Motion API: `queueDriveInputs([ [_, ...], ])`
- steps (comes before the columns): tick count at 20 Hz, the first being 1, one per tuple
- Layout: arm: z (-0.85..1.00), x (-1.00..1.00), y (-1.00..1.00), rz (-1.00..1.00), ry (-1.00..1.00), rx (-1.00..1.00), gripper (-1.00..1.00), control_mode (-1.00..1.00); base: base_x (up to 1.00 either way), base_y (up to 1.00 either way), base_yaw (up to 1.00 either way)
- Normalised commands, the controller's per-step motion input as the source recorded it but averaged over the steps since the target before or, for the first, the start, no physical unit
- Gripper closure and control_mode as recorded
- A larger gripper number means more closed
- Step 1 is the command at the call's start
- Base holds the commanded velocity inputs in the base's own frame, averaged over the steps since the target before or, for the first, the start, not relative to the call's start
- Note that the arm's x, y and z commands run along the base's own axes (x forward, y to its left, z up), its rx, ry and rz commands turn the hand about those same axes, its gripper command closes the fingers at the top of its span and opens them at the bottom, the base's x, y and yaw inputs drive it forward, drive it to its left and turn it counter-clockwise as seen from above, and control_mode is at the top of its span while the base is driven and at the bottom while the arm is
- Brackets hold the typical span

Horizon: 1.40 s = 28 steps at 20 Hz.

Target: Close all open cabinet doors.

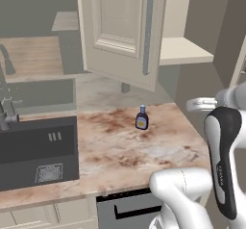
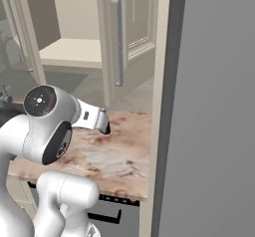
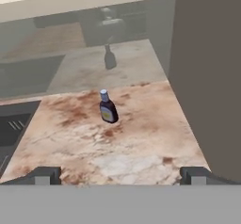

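Two tall cream cabinet doors stand open above the counter. The left door (image 1: 120, 31) swings out over the counter, its grey bar handle (image 1: 148, 35) towards me; in the right base view it is the door (image 2: 22, 37) at the far left. The right door (image 2: 137, 27) with its handle (image 2: 117, 42) hangs open beside a tall grey panel; its edge (image 1: 240, 64) shows in the left base view. Between them the bare cabinet shelf (image 1: 185, 50) is exposed. My gripper (image 3: 120, 177) is open and holds nothing, low over the counter and below the doors.
A small dark bottle (image 1: 141, 118) with a yellow label stands on the marbled counter (image 1: 120, 151), ahead of the gripper as the bottle (image 3: 108, 108). A dark sink (image 1: 38, 151) and faucet (image 1: 5, 108) lie left. A tall grey panel (image 2: 214, 106) walls off the right.
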Motion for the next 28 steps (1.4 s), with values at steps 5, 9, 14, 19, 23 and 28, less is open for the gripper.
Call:
queueDriveInputs([
  [5, 0.13, -0.02, -0.1, -0.01, -0.01, 0.07, -1.0, -1.0, 0.0, 0.0, 0.0],
  [9, 0.19, -0.01, 0.0, -0.01, 0.0, 0.12, -1.0, -1.0, 0.0, 0.0, 0.0],
  [14, 0.15, -0.16, -0.01, 0.0, -0.09, 0.08, -1.0, -1.0, 0.0, 0.0, 0.0],
  [19, 0.06, -0.15, 0.0, -0.01, -0.09, 0.11, -1.0, -1.0, 0.0, 0.0, 0.0],
  [23, 0.0, -0.05, 0.0, -0.11, -0.05, 0.18, -1.0, -1.0, 0.0, 0.0, 0.0],
  [28, 0.08, 0.0, 0.0, -0.13, 0.0, 0.25, -1.0, -1.0, 0.0, 0.0, 0.0],
])
